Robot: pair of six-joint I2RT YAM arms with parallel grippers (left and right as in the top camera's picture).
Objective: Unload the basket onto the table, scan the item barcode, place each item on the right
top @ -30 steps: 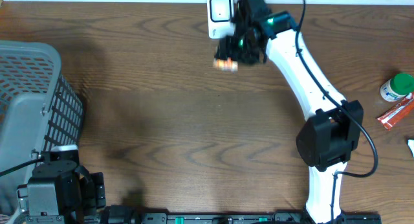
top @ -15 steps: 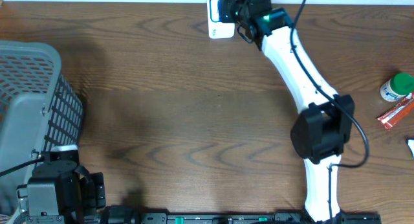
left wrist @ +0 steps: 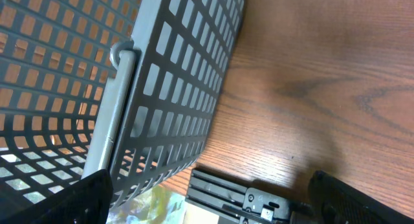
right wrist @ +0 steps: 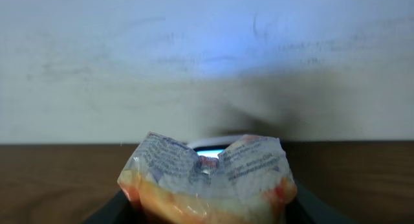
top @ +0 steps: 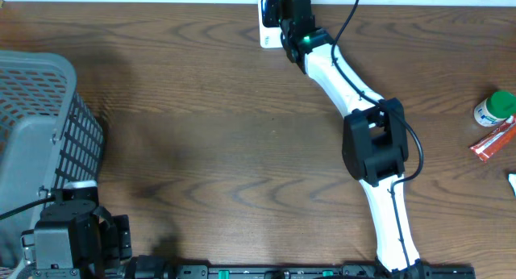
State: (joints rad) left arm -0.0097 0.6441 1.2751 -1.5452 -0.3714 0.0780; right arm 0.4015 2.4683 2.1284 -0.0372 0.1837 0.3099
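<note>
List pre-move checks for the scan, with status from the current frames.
1. Packet gripped by the right hand: ok, the wrist view shows it seated in the hand.
2. Packet at the scanner: ok, the hand is at the white unit and its blue light glows right behind the packet.
3. Barcode facing the scanner: cannot tell, only crumpled print faces the wrist camera.
4. Packet surface flat enough to read: not ok, it is creased and folded at the middle.
5. Left hand out of the way: ok, open and parked beside the basket.
</note>
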